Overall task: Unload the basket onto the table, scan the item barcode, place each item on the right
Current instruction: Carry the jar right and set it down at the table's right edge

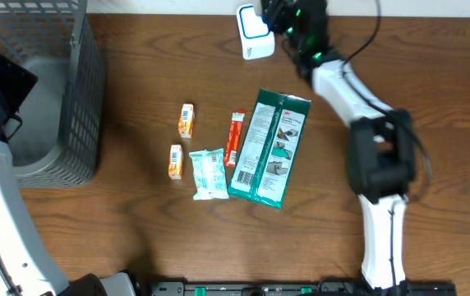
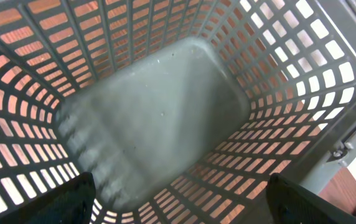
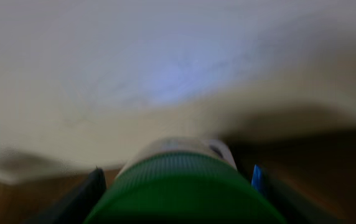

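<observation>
The right gripper (image 1: 280,20) is up at the top of the overhead frame, a little right of centre. It is clenched around a small white bottle with a green cap (image 1: 254,34). In the right wrist view its two dark fingers flank a green ribbed shape (image 3: 178,186) with a pale body beyond it, which I take to be the bottle's cap.

The left gripper (image 2: 184,194) hangs over the grey slatted plastic basket (image 1: 83,90) at the upper left. Its fingers are spread wide with nothing between them, and the basket floor below looks bare.

The goods lie in a loose cluster in the middle of the brown wooden table (image 1: 136,222), well apart from both grippers:
- a large green flat package (image 1: 269,148), tilted slightly
- a narrow red stick sachet (image 1: 236,138), just beside the package on its left
- a pale green soft packet (image 1: 209,174), lower down
- two small orange cartons (image 1: 186,121), further left, one above the other

No barcode is readable from overhead.

I'd say this is an item on the move. The scanner lies on the table, but nothing is being held up to it.

The next move seems to fall to the right gripper. It has to carry the bottle away and let go of it. It then has to turn the next item so the printed code faces the scanner's window. The flat packets lie flush on the wood, so getting a finger under an edge looks like the fiddly part.
</observation>
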`<act>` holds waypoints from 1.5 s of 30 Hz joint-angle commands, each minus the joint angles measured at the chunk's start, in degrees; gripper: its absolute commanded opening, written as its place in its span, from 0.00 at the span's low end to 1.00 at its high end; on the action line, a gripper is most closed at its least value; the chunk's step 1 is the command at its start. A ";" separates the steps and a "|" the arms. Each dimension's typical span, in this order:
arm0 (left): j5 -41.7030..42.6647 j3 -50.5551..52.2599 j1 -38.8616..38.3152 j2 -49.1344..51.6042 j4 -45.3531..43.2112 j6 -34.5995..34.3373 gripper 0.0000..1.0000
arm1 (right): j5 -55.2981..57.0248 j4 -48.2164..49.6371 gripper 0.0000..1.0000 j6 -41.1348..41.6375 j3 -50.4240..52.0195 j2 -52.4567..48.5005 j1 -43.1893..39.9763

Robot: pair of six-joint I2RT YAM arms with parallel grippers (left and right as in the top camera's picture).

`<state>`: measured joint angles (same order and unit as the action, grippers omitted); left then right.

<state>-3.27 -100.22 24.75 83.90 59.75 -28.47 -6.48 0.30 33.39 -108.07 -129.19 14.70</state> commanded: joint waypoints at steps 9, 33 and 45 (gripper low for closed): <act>-0.35 -0.28 0.20 0.00 -0.07 0.37 0.89 | 7.82 -52.68 0.01 -20.09 -1.77 22.95 -9.31; -0.35 -0.28 0.20 0.00 -0.04 0.37 0.88 | 9.60 -43.54 0.01 -20.02 27.43 18.91 -41.59; -0.35 -0.28 0.20 0.02 -0.04 0.37 0.88 | 7.91 -44.74 0.99 -20.39 26.86 19.04 -45.20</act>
<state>-3.31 -100.22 24.75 83.90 59.72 -28.47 2.22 -43.18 12.97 -79.13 -110.69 -30.35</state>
